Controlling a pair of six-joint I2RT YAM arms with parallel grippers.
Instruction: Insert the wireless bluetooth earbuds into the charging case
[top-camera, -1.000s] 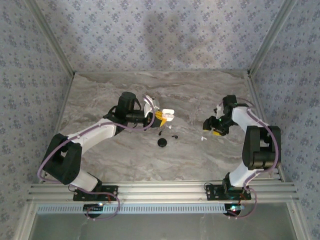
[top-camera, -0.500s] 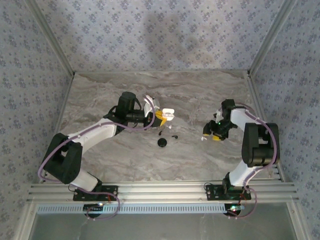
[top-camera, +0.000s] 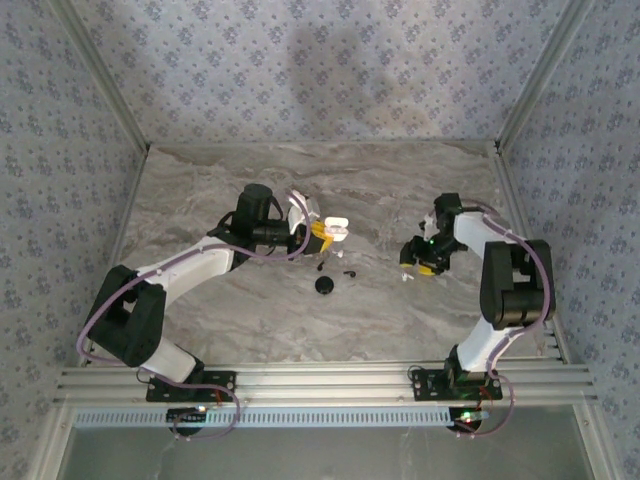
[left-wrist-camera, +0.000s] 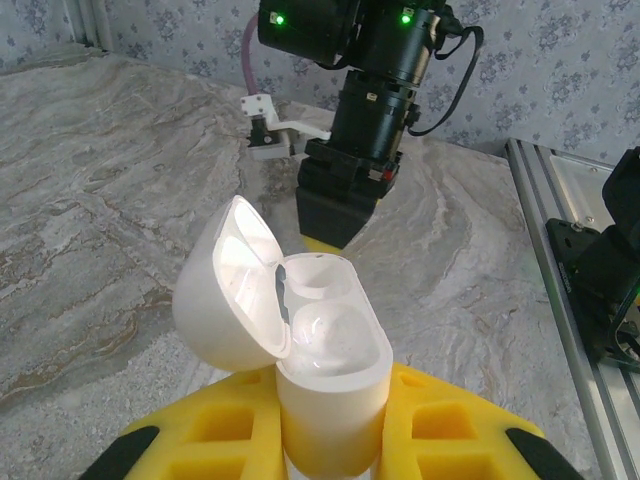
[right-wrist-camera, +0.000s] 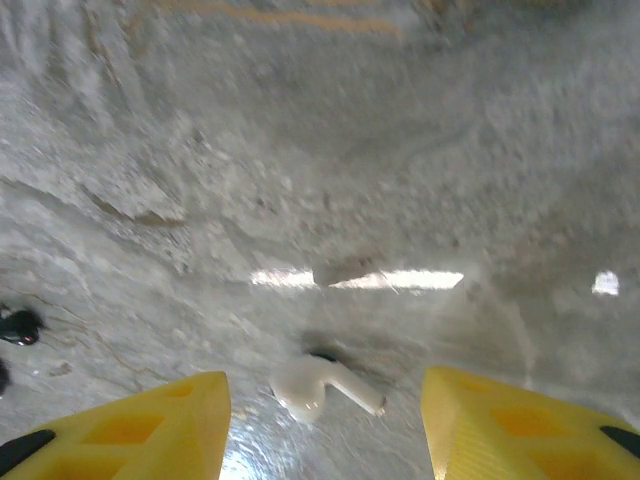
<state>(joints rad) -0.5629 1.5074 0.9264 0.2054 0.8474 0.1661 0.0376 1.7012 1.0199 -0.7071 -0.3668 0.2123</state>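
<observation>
The left gripper (left-wrist-camera: 330, 445) is clamped on the base of the white charging case (left-wrist-camera: 330, 365) and holds it upright above the marble table (top-camera: 250, 320), its arm stretched out from the near-left base. The right gripper (right-wrist-camera: 325, 430) points down with its yellow fingers apart, straddling a white earbud (right-wrist-camera: 322, 385) that lies on the table untouched. Since a second ago the right wrist has shifted slightly left; the left arm has not moved. The case's lid (left-wrist-camera: 225, 300) is hinged open and both wells look empty. Small black pieces (top-camera: 348, 272), possibly other buds, lie between the arms.
</observation>
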